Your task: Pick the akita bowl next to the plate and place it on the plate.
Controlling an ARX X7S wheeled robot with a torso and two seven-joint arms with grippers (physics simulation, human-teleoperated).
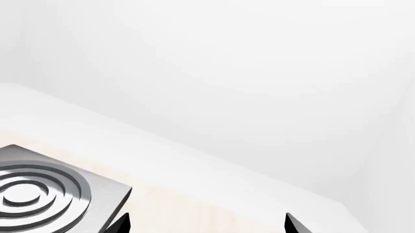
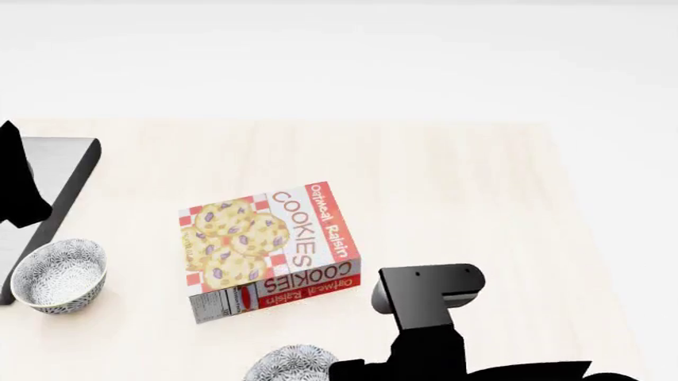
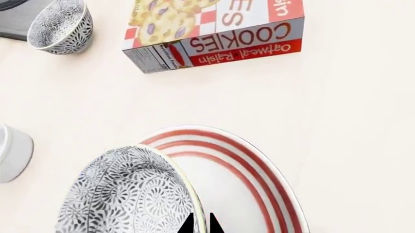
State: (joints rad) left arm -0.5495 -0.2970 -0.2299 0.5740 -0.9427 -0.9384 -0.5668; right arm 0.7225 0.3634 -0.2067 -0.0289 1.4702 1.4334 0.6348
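You are looking at a pale, matt wood-grain tabletop (image 2: 456,198) carrying a printed cardboard cookie box (image 2: 270,250) with a slight sheen. The akita bowl (image 3: 129,194) is showing a smooth, glazed ceramic look under its fine pattern, as is the plate (image 3: 259,179). The stove burner (image 1: 39,194) is gleaming like brushed metal.

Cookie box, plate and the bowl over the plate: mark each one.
Cookie box (image 2: 270,250): head view, top face.
Plate (image 3: 240,174): right wrist view, red-ringed rim.
Akita bowl (image 3: 129,194): right wrist view, patterned outer wall.
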